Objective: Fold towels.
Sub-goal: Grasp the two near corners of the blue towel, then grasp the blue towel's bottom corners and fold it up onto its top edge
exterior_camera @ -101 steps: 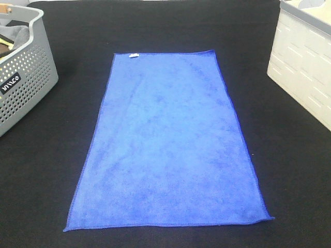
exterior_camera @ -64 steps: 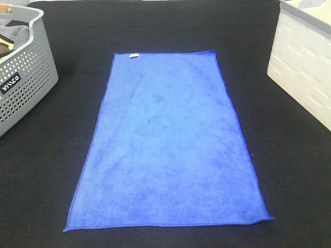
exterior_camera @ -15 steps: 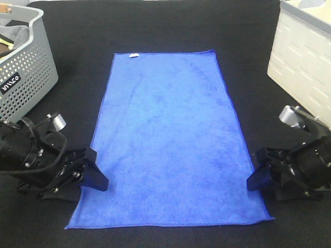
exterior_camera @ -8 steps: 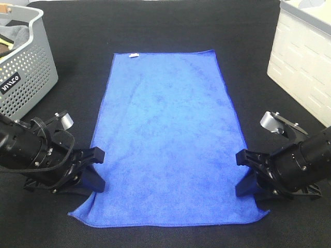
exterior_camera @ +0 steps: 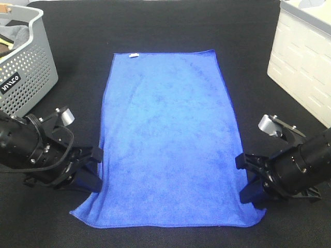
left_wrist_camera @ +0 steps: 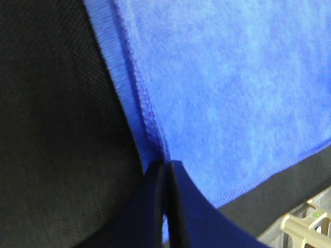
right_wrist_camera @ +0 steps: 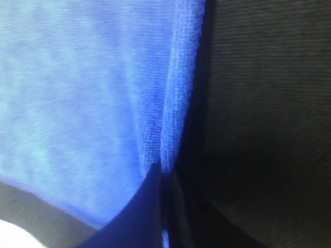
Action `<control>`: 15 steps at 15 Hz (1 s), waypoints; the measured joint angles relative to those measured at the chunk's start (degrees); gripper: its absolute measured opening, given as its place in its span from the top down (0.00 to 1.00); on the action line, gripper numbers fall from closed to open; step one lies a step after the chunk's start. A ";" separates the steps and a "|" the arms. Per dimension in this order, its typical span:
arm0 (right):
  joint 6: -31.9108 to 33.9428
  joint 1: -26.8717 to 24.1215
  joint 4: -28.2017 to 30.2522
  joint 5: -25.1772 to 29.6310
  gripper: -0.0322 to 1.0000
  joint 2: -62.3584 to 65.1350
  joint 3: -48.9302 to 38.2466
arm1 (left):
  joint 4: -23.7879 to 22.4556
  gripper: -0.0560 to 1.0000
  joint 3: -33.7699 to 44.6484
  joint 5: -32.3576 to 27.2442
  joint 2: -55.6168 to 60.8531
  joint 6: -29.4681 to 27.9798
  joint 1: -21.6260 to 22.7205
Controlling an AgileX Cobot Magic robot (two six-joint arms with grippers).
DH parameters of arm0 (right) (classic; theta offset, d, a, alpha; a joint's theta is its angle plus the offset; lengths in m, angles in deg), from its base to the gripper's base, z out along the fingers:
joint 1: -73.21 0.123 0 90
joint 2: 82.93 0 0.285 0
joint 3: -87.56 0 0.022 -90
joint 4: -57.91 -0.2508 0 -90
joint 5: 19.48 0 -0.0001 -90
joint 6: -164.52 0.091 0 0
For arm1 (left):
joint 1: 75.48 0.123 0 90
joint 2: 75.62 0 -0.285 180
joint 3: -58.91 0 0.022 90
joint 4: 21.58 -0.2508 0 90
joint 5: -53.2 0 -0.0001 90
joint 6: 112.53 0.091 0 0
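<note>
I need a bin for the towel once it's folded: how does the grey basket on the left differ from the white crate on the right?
The grey basket has walls full of round holes; the white crate has ribbed walls with rectangular panels. The basket shows cloths inside; the crate's inside cannot be seen. Both sit on the black table beside the blue towel.

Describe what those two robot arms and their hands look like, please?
The left arm and right arm are bulky and matte black, each with a round silver cap near the wrist. The left hand and right hand each end in two flat, wedge-shaped black fingers. Thin black cables loop over the left arm.
</note>
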 joint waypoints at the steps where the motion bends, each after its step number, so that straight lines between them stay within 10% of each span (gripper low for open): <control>1: 0.34 0.00 0.23 1.03 0.97 1.55 0.00 | -3.15 0.95 0.11 -0.86 1.26 -3.09 0.00; 6: 9.22 0.00 9.05 6.13 0.97 9.45 -3.78 | -16.10 0.95 6.30 -2.01 10.31 -14.61 0.00; 15: 19.42 0.00 16.79 7.73 0.97 21.60 -11.00 | -17.42 0.95 14.78 -4.93 18.45 -15.47 0.00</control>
